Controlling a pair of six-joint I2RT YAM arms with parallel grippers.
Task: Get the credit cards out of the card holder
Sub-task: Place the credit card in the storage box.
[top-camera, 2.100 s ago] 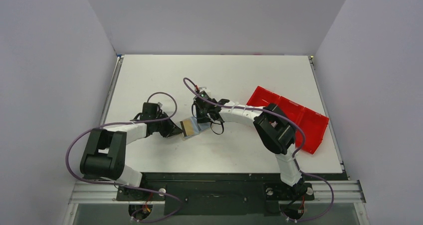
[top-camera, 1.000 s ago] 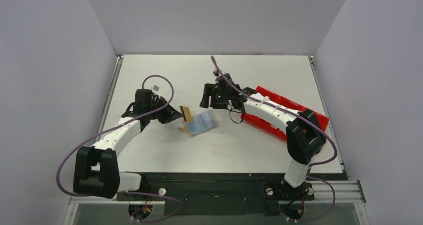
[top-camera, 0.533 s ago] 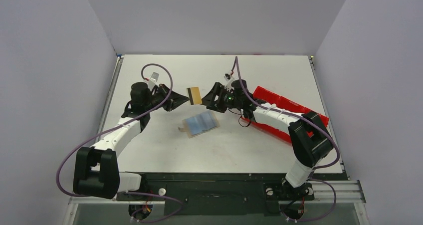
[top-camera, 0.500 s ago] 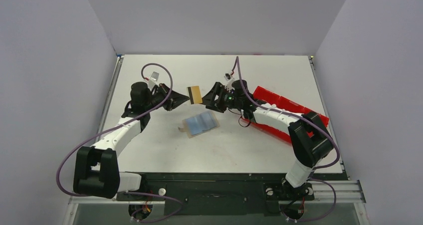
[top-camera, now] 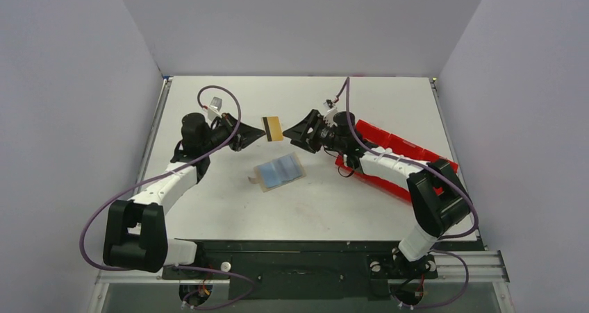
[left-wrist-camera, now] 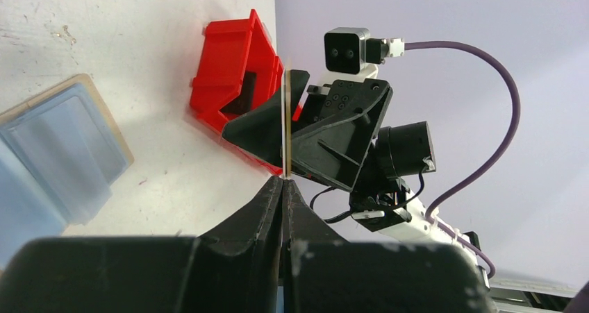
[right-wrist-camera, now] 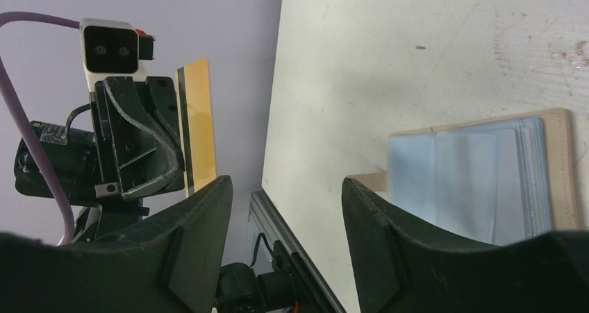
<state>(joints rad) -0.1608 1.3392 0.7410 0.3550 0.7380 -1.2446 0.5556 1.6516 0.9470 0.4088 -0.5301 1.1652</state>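
My left gripper (top-camera: 258,131) is shut on the edge of a gold credit card (top-camera: 272,128) with a black stripe, held upright above the table. The left wrist view shows that credit card (left-wrist-camera: 285,125) edge-on, rising from the pinched fingertips. My right gripper (top-camera: 295,129) faces it from the right, open, with nothing between its fingers (right-wrist-camera: 208,209); the credit card (right-wrist-camera: 196,132) stands just beyond the left one. The tan card holder (top-camera: 280,172) lies open on the table below, its pale blue sleeves (right-wrist-camera: 479,181) facing up.
A red compartment tray (top-camera: 417,162) sits at the right, under the right arm's forearm, and shows behind the right gripper (left-wrist-camera: 305,125) in the left wrist view. Both arms reach in towards the middle of the table.
The left gripper lifted the card off the open holder and carried it up and back. The right arm swung away from the holder and turned its open jaws towards the raised card.
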